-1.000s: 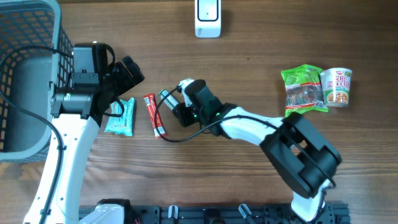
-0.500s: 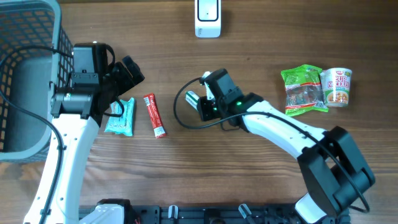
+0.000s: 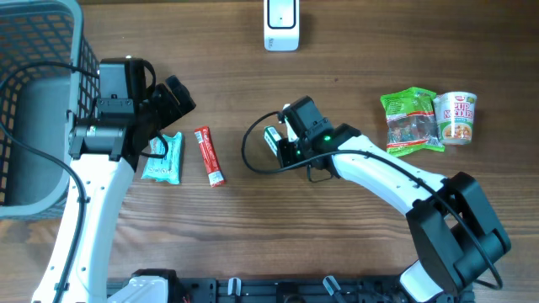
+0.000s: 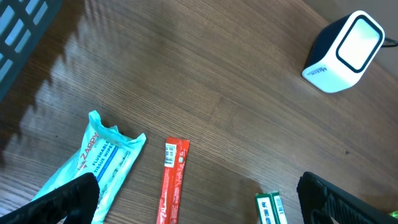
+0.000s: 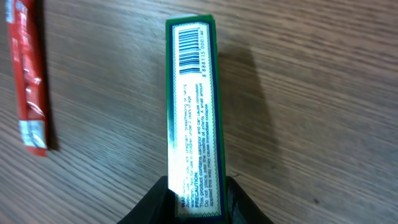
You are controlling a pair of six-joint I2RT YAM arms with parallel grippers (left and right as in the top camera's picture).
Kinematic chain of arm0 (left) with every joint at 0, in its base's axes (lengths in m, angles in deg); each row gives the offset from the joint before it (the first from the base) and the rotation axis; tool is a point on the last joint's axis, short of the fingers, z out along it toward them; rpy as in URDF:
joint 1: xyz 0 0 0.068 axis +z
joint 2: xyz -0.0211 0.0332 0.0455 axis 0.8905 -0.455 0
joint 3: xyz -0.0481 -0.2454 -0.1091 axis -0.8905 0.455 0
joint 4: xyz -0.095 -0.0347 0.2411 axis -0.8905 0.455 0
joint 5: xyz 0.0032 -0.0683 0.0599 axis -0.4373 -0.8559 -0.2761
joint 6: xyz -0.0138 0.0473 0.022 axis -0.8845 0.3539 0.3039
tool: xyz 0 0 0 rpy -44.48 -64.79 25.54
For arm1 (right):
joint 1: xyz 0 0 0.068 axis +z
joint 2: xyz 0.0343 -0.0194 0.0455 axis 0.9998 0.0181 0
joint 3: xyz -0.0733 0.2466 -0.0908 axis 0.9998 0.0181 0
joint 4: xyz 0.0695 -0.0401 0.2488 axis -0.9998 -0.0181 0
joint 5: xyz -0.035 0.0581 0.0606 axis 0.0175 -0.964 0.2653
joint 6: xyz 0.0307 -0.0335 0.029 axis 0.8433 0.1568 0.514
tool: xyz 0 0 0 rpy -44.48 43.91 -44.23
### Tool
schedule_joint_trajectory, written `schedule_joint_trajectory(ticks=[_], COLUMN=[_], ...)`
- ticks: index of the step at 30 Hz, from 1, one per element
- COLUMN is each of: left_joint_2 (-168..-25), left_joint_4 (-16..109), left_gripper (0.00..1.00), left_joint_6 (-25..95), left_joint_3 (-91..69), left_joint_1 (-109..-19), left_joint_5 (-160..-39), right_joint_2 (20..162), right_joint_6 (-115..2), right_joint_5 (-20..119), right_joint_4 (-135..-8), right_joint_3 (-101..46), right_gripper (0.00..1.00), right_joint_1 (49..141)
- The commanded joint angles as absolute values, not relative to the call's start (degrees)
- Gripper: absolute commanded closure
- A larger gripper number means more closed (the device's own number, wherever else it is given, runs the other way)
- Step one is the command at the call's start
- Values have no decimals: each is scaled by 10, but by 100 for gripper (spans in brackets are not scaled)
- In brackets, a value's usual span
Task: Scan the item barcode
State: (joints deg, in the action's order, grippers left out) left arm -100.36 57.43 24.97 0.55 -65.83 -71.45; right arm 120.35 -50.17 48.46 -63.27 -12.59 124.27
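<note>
My right gripper [image 3: 284, 145] is shut on a narrow green box [image 3: 272, 137], held near the middle of the table. In the right wrist view the green box [image 5: 193, 118] sticks out from between the fingers [image 5: 158, 202], its white label and barcode [image 5: 190, 50] facing the camera. The white barcode scanner [image 3: 281, 25] stands at the table's far edge; the left wrist view shows the scanner [image 4: 345, 53] at top right. My left gripper [image 3: 168, 114] hovers open over the left side, nothing between its fingers [image 4: 68, 199].
A red stick packet [image 3: 210, 156] and a light blue tissue packet [image 3: 162, 157] lie under the left gripper. A grey basket [image 3: 34, 101] fills the far left. A green snack bag [image 3: 410, 122] and a noodle cup [image 3: 456, 118] sit at the right.
The right gripper has carried the green box to the right, away from the red stick packet, and turned it. The left arm has not moved.
</note>
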Motion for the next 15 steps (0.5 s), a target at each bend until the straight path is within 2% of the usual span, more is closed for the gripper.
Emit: schedule_joint_trajectory(ticks=[1, 15], left_joint_2=[-1001, -1001], left_joint_4=[573, 573], left_gripper=[0, 0], left_joint_6=[244, 244], left_joint_3=[0, 0], left_joint_1=[-657, -657], left_joint_5=[-717, -717], right_joint_2=[1192, 1192], right_joint_6=[-512, -557], right_joint_5=[512, 514], right_joint_4=[-640, -615], right_joint_3=[-126, -134], right_gripper=[73, 73], right_joint_1=[1241, 1241])
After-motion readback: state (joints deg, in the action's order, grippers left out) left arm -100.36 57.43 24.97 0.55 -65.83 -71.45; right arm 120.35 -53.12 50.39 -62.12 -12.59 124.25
